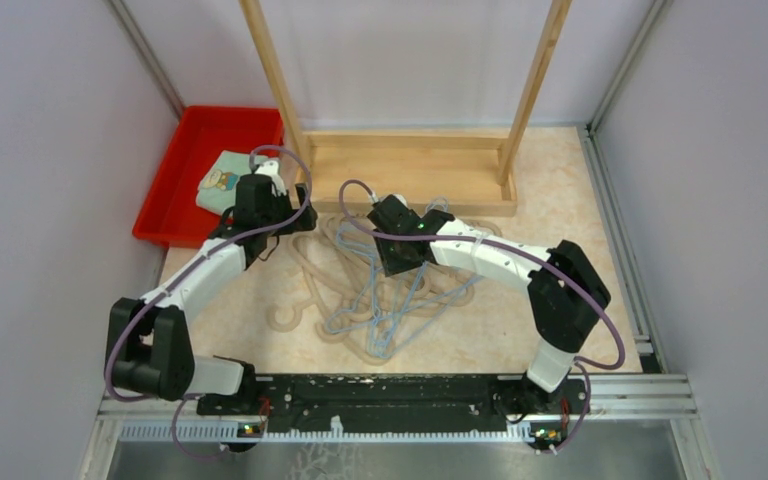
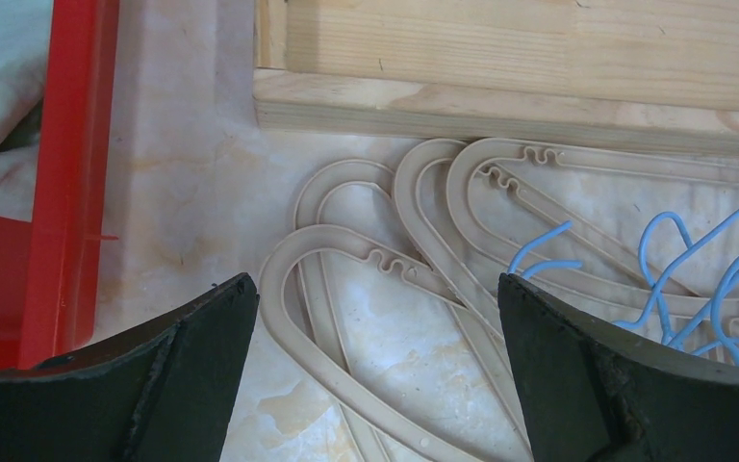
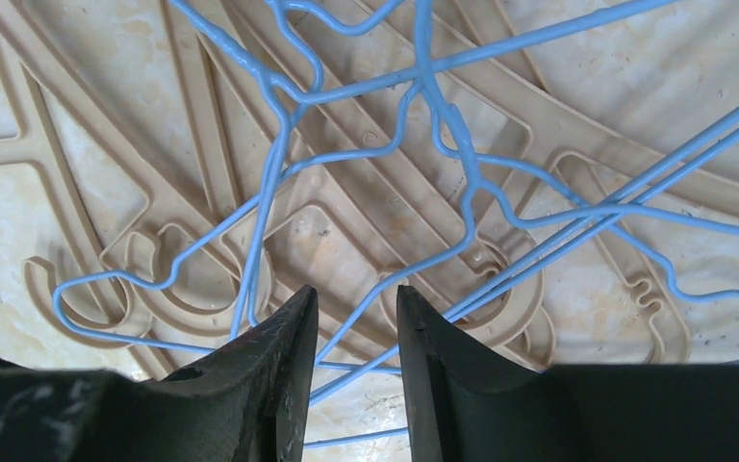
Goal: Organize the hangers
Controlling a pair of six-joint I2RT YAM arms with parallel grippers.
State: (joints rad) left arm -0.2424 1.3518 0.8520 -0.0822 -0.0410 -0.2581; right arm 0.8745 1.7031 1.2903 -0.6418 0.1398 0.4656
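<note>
Right gripper (image 3: 356,295) above thin blue wire hangers (image 3: 452,125)

Thin metal wire under a smooth, slightly glossy light-blue coating for the wire hangers (image 3: 454,130); matt beige moulded plastic, smooth with raised rims, for the thicker hangers (image 2: 346,173). Beneath, a smooth marbled cream table (image 2: 183,192) with a faint sheen, and pale unvarnished wood with visible grain on the rack base (image 2: 539,48). Glossy red plastic for the tray (image 2: 67,144), soft pale cloth (image 2: 0,67) inside.
</note>
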